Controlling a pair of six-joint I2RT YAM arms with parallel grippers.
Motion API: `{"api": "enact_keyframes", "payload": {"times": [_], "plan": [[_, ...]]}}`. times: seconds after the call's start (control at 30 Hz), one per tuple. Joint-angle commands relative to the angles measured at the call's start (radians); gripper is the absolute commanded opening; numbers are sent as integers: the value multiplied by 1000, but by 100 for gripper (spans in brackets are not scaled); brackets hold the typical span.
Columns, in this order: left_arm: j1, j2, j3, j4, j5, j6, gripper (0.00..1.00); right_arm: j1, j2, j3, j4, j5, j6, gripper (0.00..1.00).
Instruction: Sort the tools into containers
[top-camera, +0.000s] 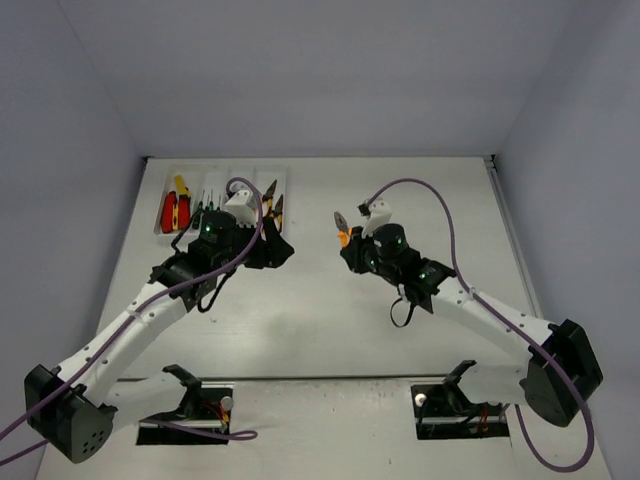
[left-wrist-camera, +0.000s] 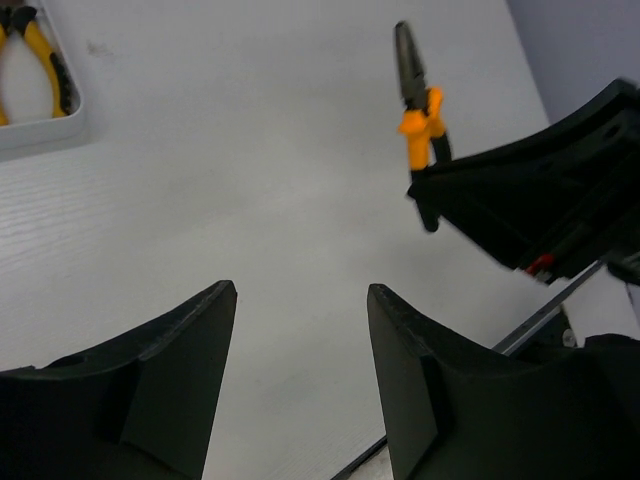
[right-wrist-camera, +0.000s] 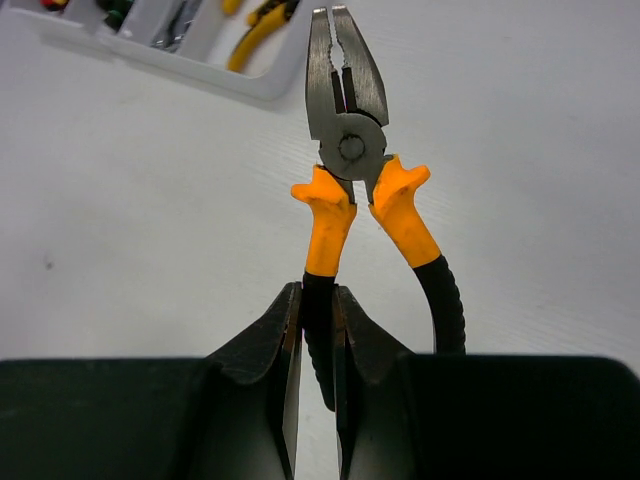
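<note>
White tabletop (top-camera: 300, 320) carries the tray (top-camera: 215, 168) at its far left corner: knives (top-camera: 171, 212) in the leftmost compartment, yellow-handled pliers (top-camera: 272, 196) in the rightmost. Right gripper (right-wrist-camera: 318, 296) clamps orange-handled pliers (right-wrist-camera: 345, 150) near the middle; left gripper (left-wrist-camera: 300, 300) gapes empty.

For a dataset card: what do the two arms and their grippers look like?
Left arm and right arm: white links, black joints and bases, a looping purple cable on each, green lights at the wrists. Fingers are black, wedge-shaped.

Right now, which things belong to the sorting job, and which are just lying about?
Job: orange pliers in the right pincer; white tray; yellow pliers and red knives inside it.
Just about: purple cable; table.
</note>
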Motion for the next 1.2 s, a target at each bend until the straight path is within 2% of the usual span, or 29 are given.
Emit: {"api": "enact_keyframes", "payload": {"times": [0.0, 0.17, 0.37, 0.77, 1.17], "plan": [[-46, -12, -2, 276, -10, -93, 53, 76, -39, -15, 205, 9, 30, 0], [-74, 20, -1, 338, -43, -104, 53, 150, -19, -4, 261, 9, 27, 0], [-84, 72, 24, 339, -55, -102, 53, 197, -11, -5, 318, 9, 29, 0], [-86, 115, 42, 378, -54, -110, 52, 223, 2, -18, 385, 0, 40, 0], [-106, 144, 31, 413, -23, -133, 44, 227, 2, -26, 418, 2, 50, 0]]}}
